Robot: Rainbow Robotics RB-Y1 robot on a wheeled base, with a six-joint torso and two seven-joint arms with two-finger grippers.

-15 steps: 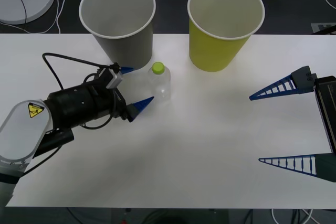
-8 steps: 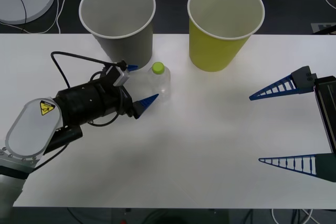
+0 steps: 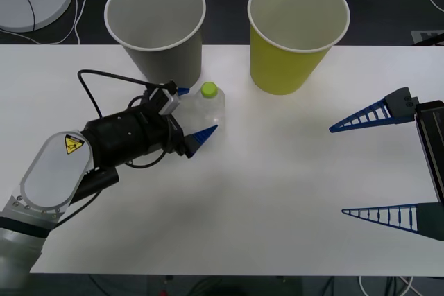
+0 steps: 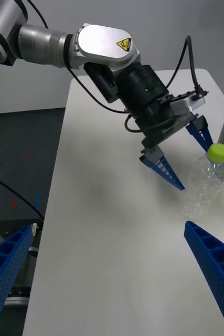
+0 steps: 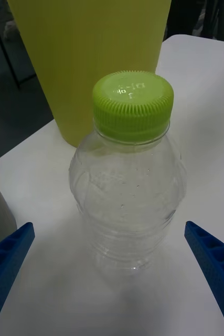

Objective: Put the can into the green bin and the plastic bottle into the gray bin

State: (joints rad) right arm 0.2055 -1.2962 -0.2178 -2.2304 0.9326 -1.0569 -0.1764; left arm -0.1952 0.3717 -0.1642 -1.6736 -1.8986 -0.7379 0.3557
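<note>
The right end effector (image 3: 378, 166) waits over the near right part of the white bench (image 3: 277, 192), its blue ribbed fingers spread wide and holding nothing. Farther in, the left end effector (image 3: 194, 112) lies low, its fingers apart on either side of the small clear plastic bottle with a lime-green cap (image 3: 210, 107), which stands upright between them. Just beyond its fingertips stands the large gray tapered bin (image 3: 156, 29); the yellow-green tapered bin (image 3: 295, 32) stands farther to their right.
</note>
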